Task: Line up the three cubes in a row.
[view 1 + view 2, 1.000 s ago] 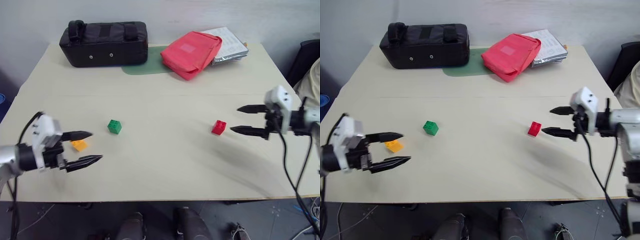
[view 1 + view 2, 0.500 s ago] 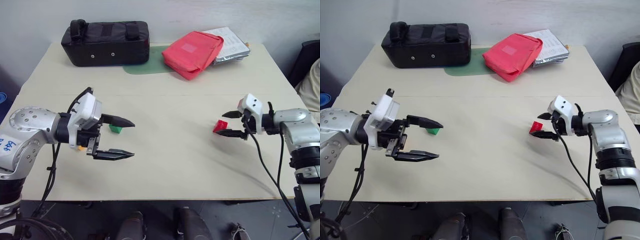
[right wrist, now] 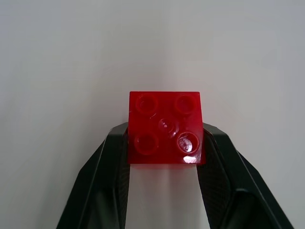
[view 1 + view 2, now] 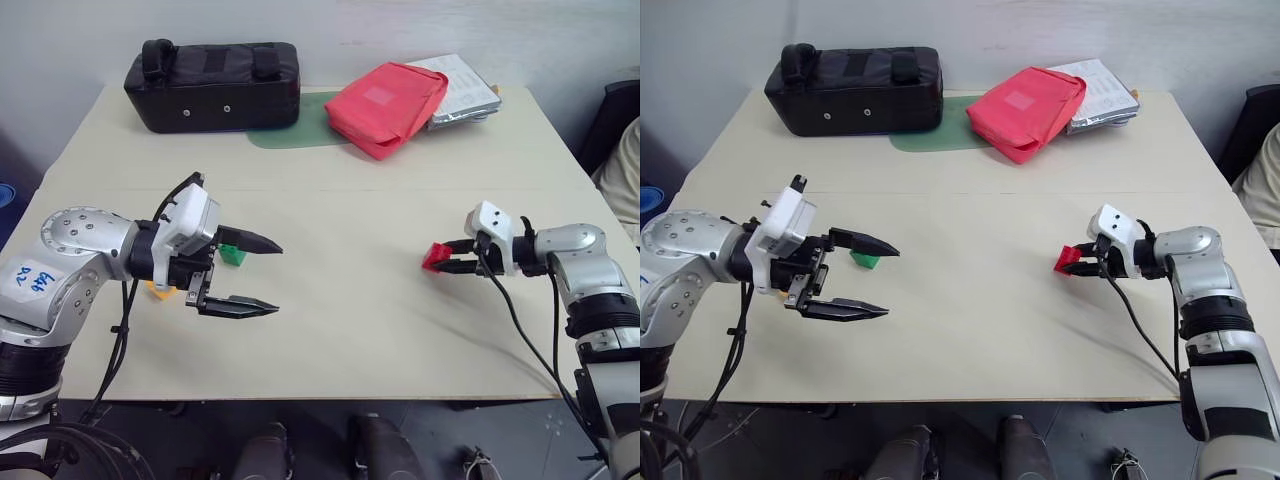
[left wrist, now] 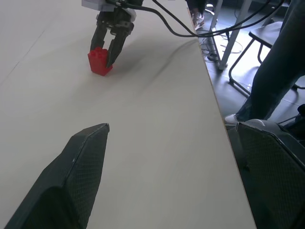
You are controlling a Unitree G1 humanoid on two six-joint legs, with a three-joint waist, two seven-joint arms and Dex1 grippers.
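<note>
Red cube [image 3: 165,128] pinched by R end effector [image 4: 447,257].

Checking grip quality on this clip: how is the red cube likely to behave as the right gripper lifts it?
The red cube looks like hard plastic, so probably stiff and light. Its flat sides sit squarely between the right gripper fingers, so it should not roll. The glossy surface could slip, since the fingers seem to catch only its near half.

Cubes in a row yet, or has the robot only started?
Only started: no row yet. The right gripper has its jaws shut on the red cube. The green cube and orange-yellow cube sit far off, by the open left gripper.
</note>
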